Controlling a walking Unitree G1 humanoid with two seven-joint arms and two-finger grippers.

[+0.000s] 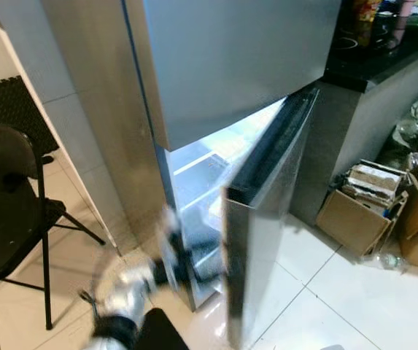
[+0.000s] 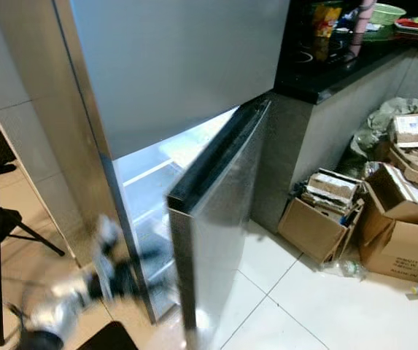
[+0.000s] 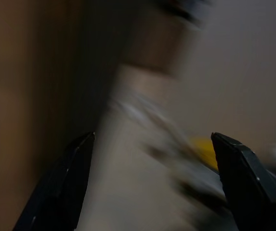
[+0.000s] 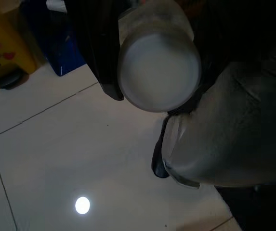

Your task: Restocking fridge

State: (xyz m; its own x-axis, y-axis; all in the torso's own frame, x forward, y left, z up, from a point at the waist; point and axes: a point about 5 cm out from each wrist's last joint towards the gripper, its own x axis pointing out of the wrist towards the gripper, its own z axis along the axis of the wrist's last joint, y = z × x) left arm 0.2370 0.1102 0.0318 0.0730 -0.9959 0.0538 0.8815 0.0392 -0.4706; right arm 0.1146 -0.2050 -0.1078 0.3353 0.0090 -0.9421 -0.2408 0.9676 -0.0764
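Your left hand (image 1: 183, 266) sits blurred at the lit fridge opening (image 1: 205, 171), fingers apart, empty. Right hand (image 4: 150, 62) grips a white-bottomed container (image 4: 158, 72) low over the floor; fridge's up ahead-left.

The fridge (image 1: 216, 87) with its lower door (image 2: 216, 233) ajar is seen from above and in front by both head views. Blurred surroundings are faced closely between the left gripper's (image 3: 152, 183) spread fingers. A white-capped bottle (image 4: 159, 72) is framed between the right gripper's (image 4: 152, 96) fingers, with floor tiles (image 4: 56, 154) beyond.
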